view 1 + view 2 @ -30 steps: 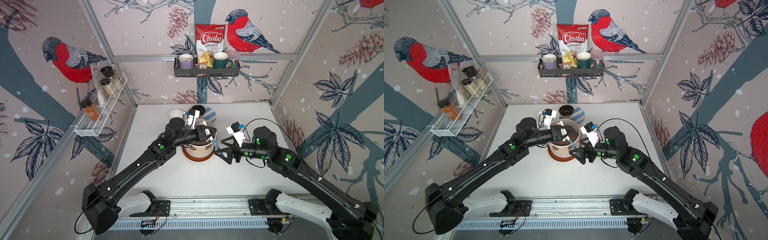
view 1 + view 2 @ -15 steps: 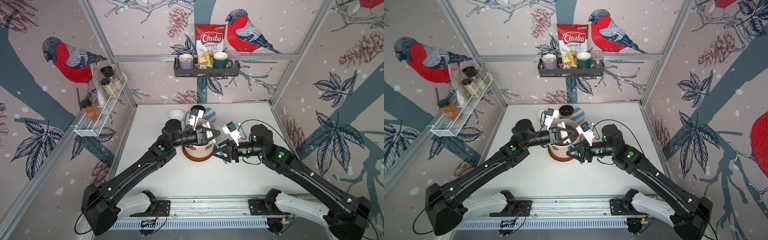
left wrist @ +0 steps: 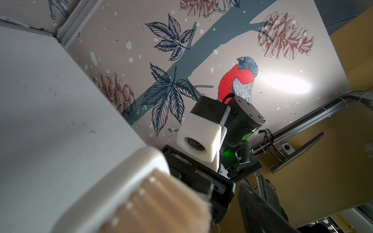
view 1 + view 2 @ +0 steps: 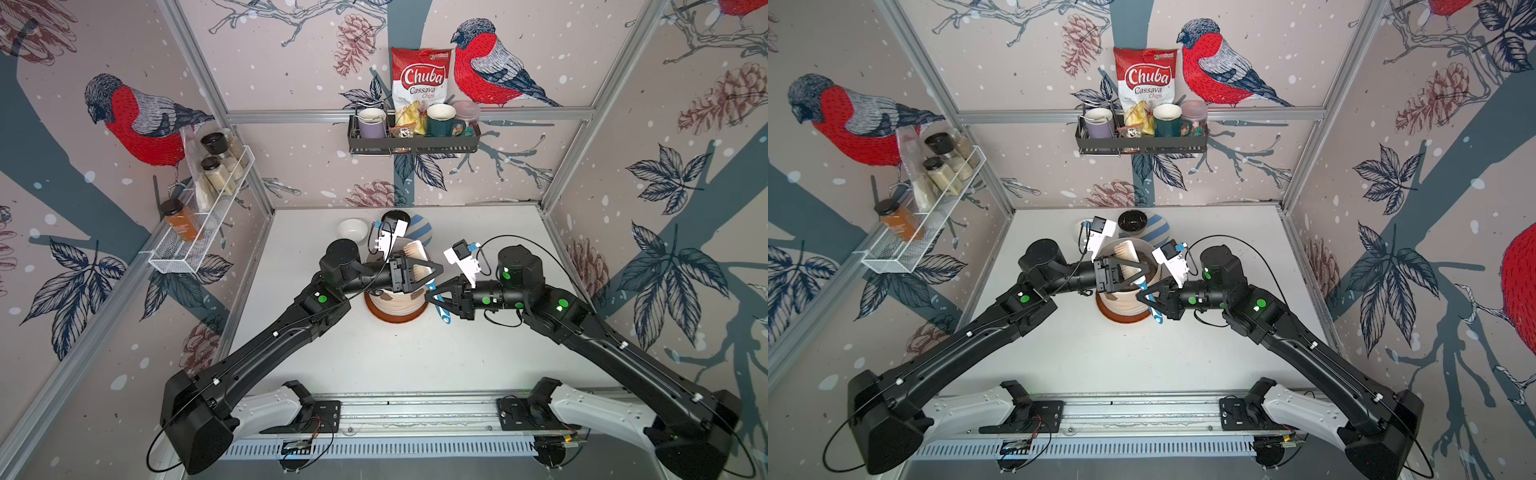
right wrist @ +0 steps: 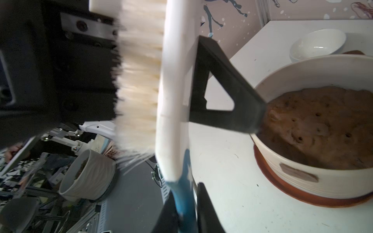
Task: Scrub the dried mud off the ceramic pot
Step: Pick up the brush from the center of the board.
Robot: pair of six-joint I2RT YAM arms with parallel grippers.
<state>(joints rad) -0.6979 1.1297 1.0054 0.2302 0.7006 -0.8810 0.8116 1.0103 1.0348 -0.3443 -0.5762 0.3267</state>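
The cream ceramic pot (image 4: 395, 306) stands mid-table on a brown saucer (image 4: 397, 320), filled with soil (image 5: 323, 121). Brown patches of dried mud (image 4: 417, 296) (image 5: 298, 175) sit on its ribbed wall. A brush with a white head (image 4: 415, 252), beige bristles (image 5: 137, 80) and a blue handle (image 4: 443, 312) hangs over the pot's right rim. My right gripper (image 4: 434, 294) (image 5: 185, 193) is shut on the blue handle. My left gripper (image 4: 432, 270) is open around the head, one finger (image 3: 258, 211) clear of the bristles (image 3: 157, 205).
Behind the pot are a small white bowl (image 4: 352, 229), a black bowl (image 4: 395, 218) and a blue-striped dish (image 4: 420, 232). A wire rack of jars (image 4: 199, 208) hangs on the left wall, and a black shelf (image 4: 413, 143) with mugs on the back wall.
My right gripper moved in toward the pot and shut on the brush's blue handle. My left gripper, shut on the brush head before, has opened.
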